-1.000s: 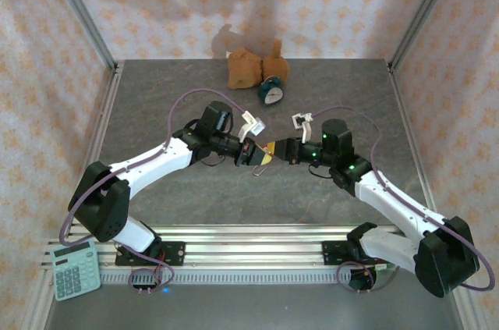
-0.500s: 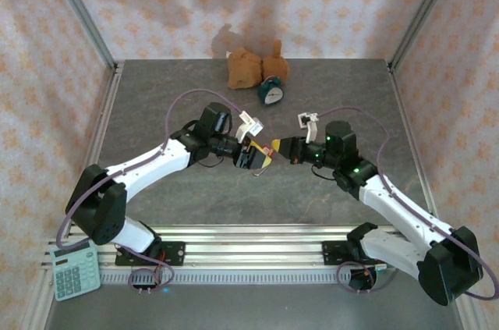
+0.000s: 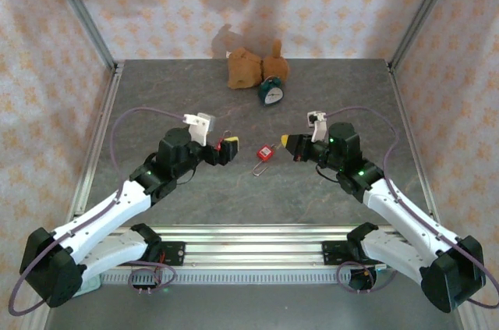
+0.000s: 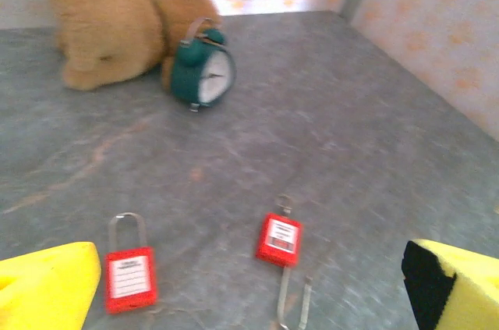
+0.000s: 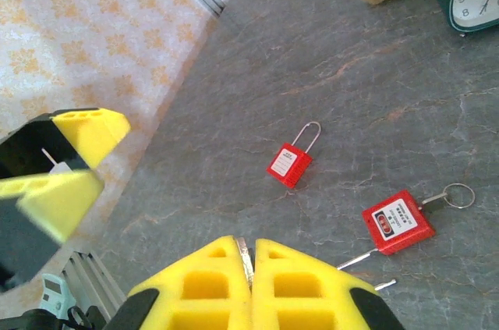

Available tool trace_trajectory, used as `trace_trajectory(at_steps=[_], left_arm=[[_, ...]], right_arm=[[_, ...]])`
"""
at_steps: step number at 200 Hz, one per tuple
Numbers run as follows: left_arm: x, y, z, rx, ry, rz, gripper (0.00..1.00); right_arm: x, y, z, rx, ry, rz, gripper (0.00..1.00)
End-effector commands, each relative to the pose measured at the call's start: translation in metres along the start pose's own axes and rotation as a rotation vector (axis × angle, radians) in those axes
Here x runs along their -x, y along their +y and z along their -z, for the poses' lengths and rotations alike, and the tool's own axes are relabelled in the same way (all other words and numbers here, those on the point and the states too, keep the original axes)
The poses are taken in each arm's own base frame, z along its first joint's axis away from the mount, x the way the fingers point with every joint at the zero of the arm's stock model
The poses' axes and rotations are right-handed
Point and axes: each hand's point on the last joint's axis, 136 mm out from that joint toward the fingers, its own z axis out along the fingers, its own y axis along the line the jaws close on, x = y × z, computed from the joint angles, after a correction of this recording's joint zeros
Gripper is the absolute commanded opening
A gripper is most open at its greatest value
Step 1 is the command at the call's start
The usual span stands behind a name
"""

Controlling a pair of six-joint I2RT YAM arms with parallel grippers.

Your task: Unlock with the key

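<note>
Above the table (image 3: 327,88), right tool (image 5: 251,267) clenches the key (image 5: 245,250); left tool (image 3: 226,149) gapes, facing two red padlocks (image 4: 279,239) (image 4: 129,278).

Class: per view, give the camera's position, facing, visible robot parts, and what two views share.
Top external: above and behind the bases, looking down at the table; both arms show.
Left wrist: low, facing the clock; open left tool shows.
Right wrist: tilted down at the table; right tool shut on the key.
Wrist views share both red padlocks.
</note>
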Motion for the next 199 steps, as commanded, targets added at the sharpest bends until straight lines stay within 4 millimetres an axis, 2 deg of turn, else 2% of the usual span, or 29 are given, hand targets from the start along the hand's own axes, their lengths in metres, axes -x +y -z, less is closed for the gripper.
trace_trajectory(at_steps=[1,11,31,48,84,130,153,163,165,174,199], left_arm=[[0.014,0.03,-0.01,0.157,-0.01,0.022,0.99],[0.007,0.039,-0.021,0.204,0.052,-0.007,0.95],[-0.009,0.07,-0.04,0.381,0.209,-0.052,0.87],[-0.027,0.086,-0.056,0.477,0.378,-0.091,0.86],[-0.066,0.087,-0.082,0.474,0.618,-0.101,0.79],[-0.097,0.085,-0.099,0.429,0.785,-0.131,0.78],[-0.105,0.09,-0.112,0.446,0.819,-0.154,0.78],[-0.102,0.091,-0.118,0.45,0.811,-0.163,0.78],[-0.11,0.093,-0.121,0.453,0.83,-0.165,0.79],[-0.114,0.095,-0.129,0.456,0.839,-0.171,0.79],[-0.112,0.111,-0.142,0.546,0.845,-0.21,0.8]], right_arm=[[0.02,0.01,0.009,-0.003,-0.059,0.043,0.05],[0.019,0.01,0.009,-0.004,-0.056,0.045,0.05],[0.019,0.009,0.01,-0.01,-0.055,0.047,0.05],[0.017,0.009,0.011,-0.013,-0.048,0.045,0.05],[0.015,0.006,0.014,-0.03,-0.041,0.055,0.05],[0.012,0.005,0.012,-0.033,-0.027,0.053,0.04],[0.013,0.006,0.012,-0.03,-0.032,0.051,0.04],[0.013,0.006,0.012,-0.029,-0.029,0.05,0.04],[0.013,0.006,0.012,-0.029,-0.029,0.05,0.04],[0.013,0.005,0.012,-0.03,-0.028,0.049,0.04],[0.013,0.007,0.013,-0.03,-0.025,0.051,0.04]])
